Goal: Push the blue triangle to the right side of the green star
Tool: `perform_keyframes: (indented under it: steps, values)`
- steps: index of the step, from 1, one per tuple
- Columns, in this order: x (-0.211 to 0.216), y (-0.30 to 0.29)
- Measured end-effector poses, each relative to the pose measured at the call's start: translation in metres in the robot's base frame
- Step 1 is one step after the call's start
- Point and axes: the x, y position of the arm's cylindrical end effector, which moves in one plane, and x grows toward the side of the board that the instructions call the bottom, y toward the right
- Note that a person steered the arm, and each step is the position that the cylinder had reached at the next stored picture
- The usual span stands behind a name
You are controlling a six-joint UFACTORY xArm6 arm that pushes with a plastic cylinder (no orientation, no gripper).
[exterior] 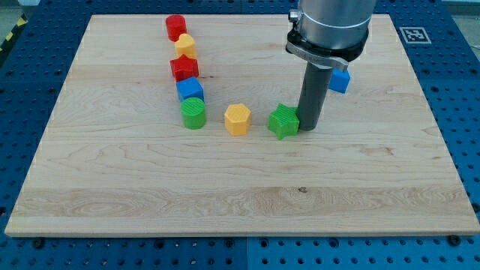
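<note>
Now my tip (309,129) touching green star (283,121); blue triangle (340,80) behind.

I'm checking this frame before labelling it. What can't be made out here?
- Blue block, camera view: the arm's body covers most of it, so its shape is unclear.
- My tip: whether it touches the green star beside it cannot be told.
- Yellow block near the view's top: the red block and red star crowd it, shape unclear.

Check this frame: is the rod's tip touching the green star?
Cannot tell. In the camera view my tip stands right against the green star's right edge with no visible gap, but one angle can't confirm contact.
</note>
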Motion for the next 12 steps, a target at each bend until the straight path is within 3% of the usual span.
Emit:
perform_keyframes:
  steps: [1, 3, 4, 7, 12]
  values:
    - [-0.018, 0.000]
    - [-0.116, -0.011]
    - [-0.155, 0.017]
    - [-0.155, 0.051]
    - [-0.069, 0.081]
